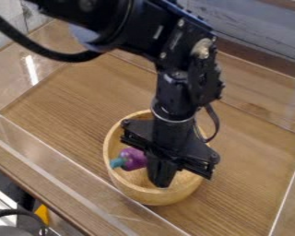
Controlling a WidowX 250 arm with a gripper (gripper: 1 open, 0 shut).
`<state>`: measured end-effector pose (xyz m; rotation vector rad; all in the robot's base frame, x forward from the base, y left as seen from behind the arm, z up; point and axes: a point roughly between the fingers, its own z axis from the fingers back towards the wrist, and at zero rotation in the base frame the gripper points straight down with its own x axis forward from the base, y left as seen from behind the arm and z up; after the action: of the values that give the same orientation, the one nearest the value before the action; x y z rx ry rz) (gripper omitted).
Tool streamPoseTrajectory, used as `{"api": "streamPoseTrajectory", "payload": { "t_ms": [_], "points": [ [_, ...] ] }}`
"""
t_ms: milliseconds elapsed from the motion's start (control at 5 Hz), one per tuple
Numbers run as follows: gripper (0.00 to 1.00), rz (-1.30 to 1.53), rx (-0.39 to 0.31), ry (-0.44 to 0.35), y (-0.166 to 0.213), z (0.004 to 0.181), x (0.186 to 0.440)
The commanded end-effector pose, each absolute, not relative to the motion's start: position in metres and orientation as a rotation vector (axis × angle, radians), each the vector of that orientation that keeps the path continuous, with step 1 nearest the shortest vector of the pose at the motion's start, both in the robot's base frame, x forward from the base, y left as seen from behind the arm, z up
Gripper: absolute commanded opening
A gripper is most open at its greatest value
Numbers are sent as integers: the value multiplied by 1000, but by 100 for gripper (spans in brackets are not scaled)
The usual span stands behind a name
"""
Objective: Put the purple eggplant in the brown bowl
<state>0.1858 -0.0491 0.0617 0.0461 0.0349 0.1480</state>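
Observation:
The brown bowl (pixel 177 194) sits on the wooden table, towards the front. Inside it, on the left, lies the purple eggplant (pixel 132 158), its teal stem pointing left. My gripper (pixel 160 182) points straight down into the bowl just right of the eggplant, and its black body hides the eggplant's right end. The fingers come together in one narrow tip, shut, with nothing visible between them. I cannot tell whether the gripper's side touches the eggplant.
The wooden table (pixel 76 101) is ringed by a low clear plastic wall (pixel 45 171) along its front and left. The black arm (pixel 125 32) with its cables reaches in from the upper left, above the bowl.

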Motion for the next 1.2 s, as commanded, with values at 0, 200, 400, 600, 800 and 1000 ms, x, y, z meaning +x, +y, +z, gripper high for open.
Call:
{"api": "streamPoseTrajectory", "payload": {
  "t_ms": [0,200,400,600,800,1000],
  "points": [
    [0,134,37,-1,-42,68,199],
    [0,98,39,1,-34,65,202],
    [0,61,41,4,-27,61,205],
    [0,69,41,8,-25,62,207],
    [0,74,41,13,-23,62,209],
    [0,100,39,18,-27,52,215]
  ]
}}
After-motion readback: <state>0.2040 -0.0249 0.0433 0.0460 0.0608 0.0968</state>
